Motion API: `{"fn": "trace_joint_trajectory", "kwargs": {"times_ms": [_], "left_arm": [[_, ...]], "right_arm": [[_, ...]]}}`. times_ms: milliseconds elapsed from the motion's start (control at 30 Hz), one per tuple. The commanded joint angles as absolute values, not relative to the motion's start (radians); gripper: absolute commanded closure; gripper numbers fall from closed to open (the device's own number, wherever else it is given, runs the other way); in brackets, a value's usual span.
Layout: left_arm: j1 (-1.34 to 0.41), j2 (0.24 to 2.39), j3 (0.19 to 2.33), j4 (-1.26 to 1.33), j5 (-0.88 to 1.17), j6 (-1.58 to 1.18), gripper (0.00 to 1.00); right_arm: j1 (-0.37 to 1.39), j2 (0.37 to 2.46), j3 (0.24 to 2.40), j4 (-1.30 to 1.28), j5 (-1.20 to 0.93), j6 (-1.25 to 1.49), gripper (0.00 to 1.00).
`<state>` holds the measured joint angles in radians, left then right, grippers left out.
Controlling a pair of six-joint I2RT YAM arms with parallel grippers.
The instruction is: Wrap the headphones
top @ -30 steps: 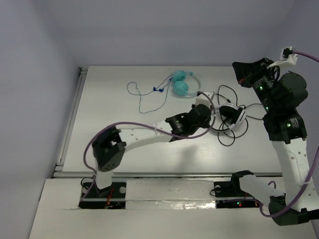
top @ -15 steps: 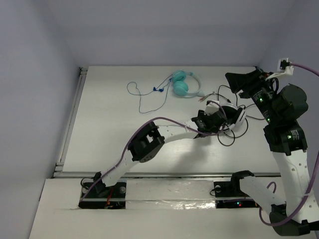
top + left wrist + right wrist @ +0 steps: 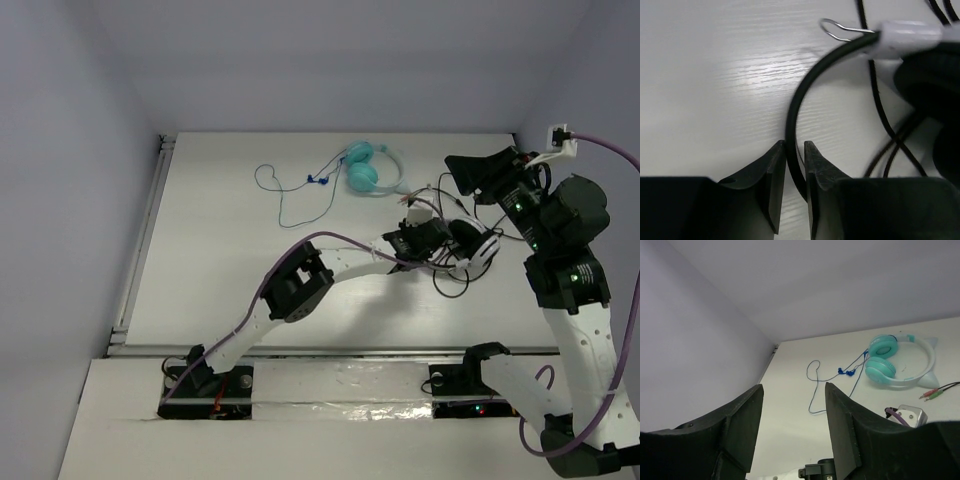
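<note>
The left gripper (image 3: 795, 148) is closing around the black headband (image 3: 799, 95) of the headphones (image 3: 472, 240), lying right of the table's (image 3: 220, 250) middle among loose cable (image 3: 873, 85). A pull may slip the thin band out or snag the cable; the right gripper (image 3: 793, 390) hangs above, spread, empty.

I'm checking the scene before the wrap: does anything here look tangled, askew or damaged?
Only the cable: it sprawls in loose crossing loops around the headphones, unwrapped. The left gripper is closing around the headband; the right gripper hangs open. Nothing looks broken.
</note>
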<state>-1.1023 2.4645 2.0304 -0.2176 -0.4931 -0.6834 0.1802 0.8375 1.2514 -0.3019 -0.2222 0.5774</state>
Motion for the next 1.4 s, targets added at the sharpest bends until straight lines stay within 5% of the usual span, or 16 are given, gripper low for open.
{"fn": "trace_joint_trajectory", "kwargs": {"times_ms": [0,267,367,600,800,967,1133,1267,1367], "left_arm": [[-1.052,2.366,1.895,-0.229,-0.528,-0.690,0.90],[-1.043,2.091,1.562,-0.108,-0.589,-0.715,0.90],[-1.034,2.085,1.502,-0.095,-0.549,-0.713,0.80],[-1.034,2.146,1.519,-0.109,-0.514,-0.684,0.55],[-1.034,2.195,1.581,-0.100,-0.468,-0.641,0.48],[-1.034,2.241,1.626,-0.106,-0.439,-0.634,0.52],[-1.025,2.247,1.632,-0.115,-0.440,-0.641,1.00],[-0.994,2.107,1.531,-0.048,-0.410,-0.643,1.00],[-0.959,1.938,1.459,-0.025,-0.391,-0.631,1.00]], "right_arm": [[0.187,0.825,1.244,-0.233,-0.255,0.581,0.42],[0.187,0.864,1.174,-0.192,-0.305,0.592,0.45],[0.187,0.884,1.135,-0.170,-0.336,0.601,0.37],[0.205,0.877,1.066,-0.153,-0.325,0.612,0.36],[0.225,0.879,1.026,-0.143,-0.313,0.615,0.38],[0.225,0.873,1.022,-0.138,-0.304,0.618,0.38],[0.225,0.865,1.009,-0.126,-0.295,0.626,0.45],[0.235,0.851,0.996,-0.130,-0.258,0.614,0.59],[0.235,0.851,0.999,-0.124,-0.261,0.609,0.60]]}}
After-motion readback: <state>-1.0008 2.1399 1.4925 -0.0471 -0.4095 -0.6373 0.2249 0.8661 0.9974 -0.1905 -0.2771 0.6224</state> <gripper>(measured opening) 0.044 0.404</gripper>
